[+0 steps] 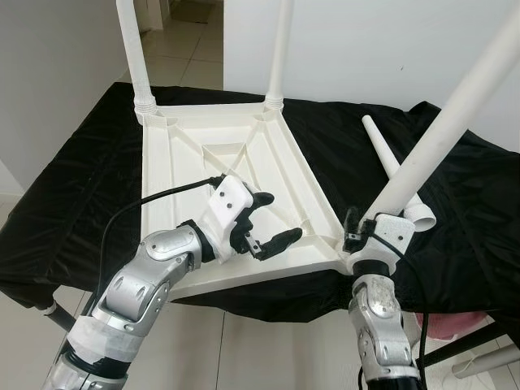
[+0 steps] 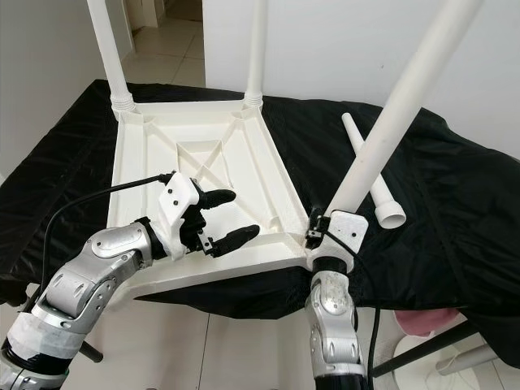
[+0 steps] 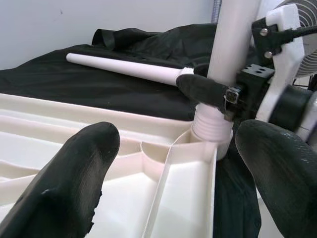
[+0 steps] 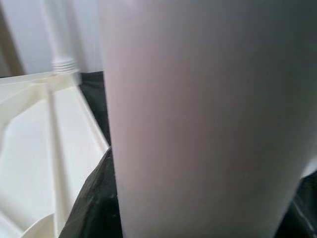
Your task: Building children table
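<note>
Black cloth (image 1: 73, 187) covers the worktop, and on it the white tabletop (image 1: 175, 175) lies upside down. Right gripper (image 1: 363, 230) clamps a white leg (image 1: 443, 122) at the near-right corner socket; left gripper (image 1: 264, 223) hovers spread open, empty, over the near edge.

No readable txt, labels, brands or nos. anywhere; all surfaces seen are plain, unmarked.

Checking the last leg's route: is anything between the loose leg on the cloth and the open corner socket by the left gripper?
Yes, the left gripper, fingers open, hovers in the way near that socket; the loose leg lies apart on the cloth.
</note>
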You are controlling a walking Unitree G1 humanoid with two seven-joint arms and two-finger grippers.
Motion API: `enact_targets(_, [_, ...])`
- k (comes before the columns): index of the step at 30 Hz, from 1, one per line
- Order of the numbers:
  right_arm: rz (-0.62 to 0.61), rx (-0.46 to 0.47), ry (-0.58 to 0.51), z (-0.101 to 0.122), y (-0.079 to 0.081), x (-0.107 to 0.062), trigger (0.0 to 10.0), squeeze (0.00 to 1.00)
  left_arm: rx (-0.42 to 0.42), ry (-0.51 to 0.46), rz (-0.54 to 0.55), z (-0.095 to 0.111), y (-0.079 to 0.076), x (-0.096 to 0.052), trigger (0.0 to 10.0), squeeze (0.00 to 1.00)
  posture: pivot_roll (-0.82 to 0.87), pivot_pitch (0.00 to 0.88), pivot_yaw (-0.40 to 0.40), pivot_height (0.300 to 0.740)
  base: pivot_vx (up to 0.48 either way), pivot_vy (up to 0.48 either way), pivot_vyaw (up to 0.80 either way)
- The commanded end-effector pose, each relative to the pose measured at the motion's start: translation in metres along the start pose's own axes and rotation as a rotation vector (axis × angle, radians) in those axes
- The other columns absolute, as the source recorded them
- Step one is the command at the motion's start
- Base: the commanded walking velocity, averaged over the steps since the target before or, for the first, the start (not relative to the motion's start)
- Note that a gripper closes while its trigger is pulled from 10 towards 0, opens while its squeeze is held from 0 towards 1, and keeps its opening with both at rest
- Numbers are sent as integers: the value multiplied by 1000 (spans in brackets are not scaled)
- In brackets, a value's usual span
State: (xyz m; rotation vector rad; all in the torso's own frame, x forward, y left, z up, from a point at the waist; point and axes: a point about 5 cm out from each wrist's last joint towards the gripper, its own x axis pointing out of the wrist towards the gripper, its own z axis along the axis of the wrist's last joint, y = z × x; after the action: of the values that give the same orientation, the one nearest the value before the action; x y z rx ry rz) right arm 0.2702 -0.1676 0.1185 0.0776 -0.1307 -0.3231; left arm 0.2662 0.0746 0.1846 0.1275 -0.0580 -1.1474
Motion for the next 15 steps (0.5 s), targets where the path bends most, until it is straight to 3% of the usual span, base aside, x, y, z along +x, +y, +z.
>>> enact_targets(1, [-97,-40,137,-28,-20,-7,10000,0,14,-4,-16,1,0,0,10000,0,-12,0,-58,740,0,0,0])
enact_targets(14, [-39,-15,106,-24,-16,-6,10000,0,15,-4,-18,1,0,0,10000,0,-13,0,-57,740,0,0,0])
enact_targets(15, [-10,0,89,-22,-16,-6,10000,1000,13,-4,-21,1,-1,1,10000,0,-14,0,-56,740,0,0,0])
